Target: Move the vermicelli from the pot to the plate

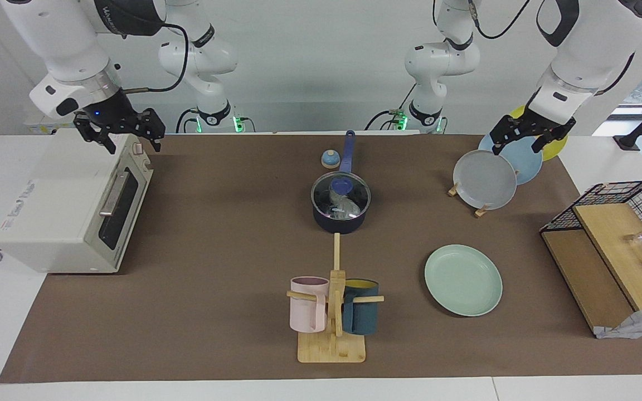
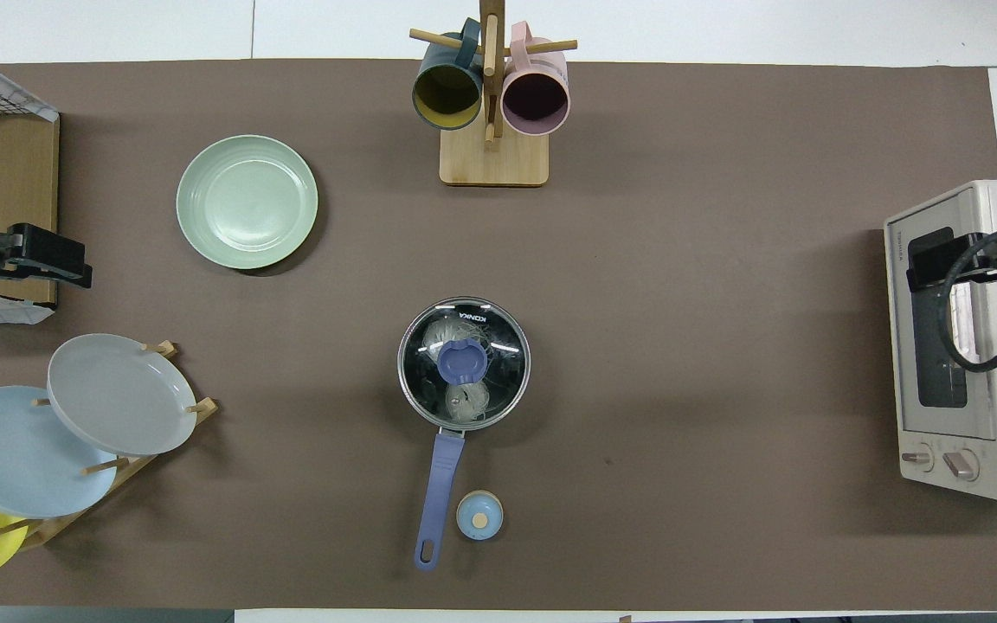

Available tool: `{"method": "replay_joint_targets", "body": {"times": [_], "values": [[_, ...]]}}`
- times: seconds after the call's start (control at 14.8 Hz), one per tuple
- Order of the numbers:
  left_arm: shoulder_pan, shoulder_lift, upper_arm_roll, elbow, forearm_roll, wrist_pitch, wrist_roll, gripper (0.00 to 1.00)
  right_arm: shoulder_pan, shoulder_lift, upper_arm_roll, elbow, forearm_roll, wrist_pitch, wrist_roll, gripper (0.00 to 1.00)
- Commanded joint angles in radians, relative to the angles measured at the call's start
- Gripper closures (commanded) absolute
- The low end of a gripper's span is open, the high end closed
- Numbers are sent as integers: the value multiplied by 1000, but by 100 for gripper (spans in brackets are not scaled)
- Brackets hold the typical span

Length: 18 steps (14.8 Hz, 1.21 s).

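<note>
we are reading the facing view from nine o'clock across. our right gripper (image 1: 126, 136) is hanging over the white toaster oven (image 1: 70, 206), fingers apart. at the centre, the dark navy saucepan (image 1: 340, 220) is sitting under its glass lid (image 1: 340, 195), the translucent white vermicelli (image 2: 462, 400) inside. nothing is moved yet; the lid comes off first, we judge. at four o'clock the mint-green round plate (image 1: 463, 280) is lying bare. our left gripper (image 1: 527, 136) is waiting, fingers spread, near the plate rack (image 1: 482, 210).

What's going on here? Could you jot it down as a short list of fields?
pot: mid-table, glass lid still on
vermicelli: inside the pot, under the lid
plate: mint green, bare, toward the left arm's end, farther from the robots than the pot
left gripper: open, near the plate rack
right gripper: open, over the toaster oven
progress: nothing moved to the plate yet
</note>
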Motion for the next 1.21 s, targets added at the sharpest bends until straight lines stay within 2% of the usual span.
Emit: {"method": "replay_joint_targets", "body": {"times": [0.0,0.81,1.15], "values": [[16,-29,-7,-33,-1,7,0,0,-11,-10,12,-7,-7,11,18,0],[16,-29,-7,-33,-1,7,0,0,-16,-12,16,-18,27,16,1,0],[16,-29,-7,-33,-1,7,0,0,105,-10,22,-10,57,45,140,0]]}}
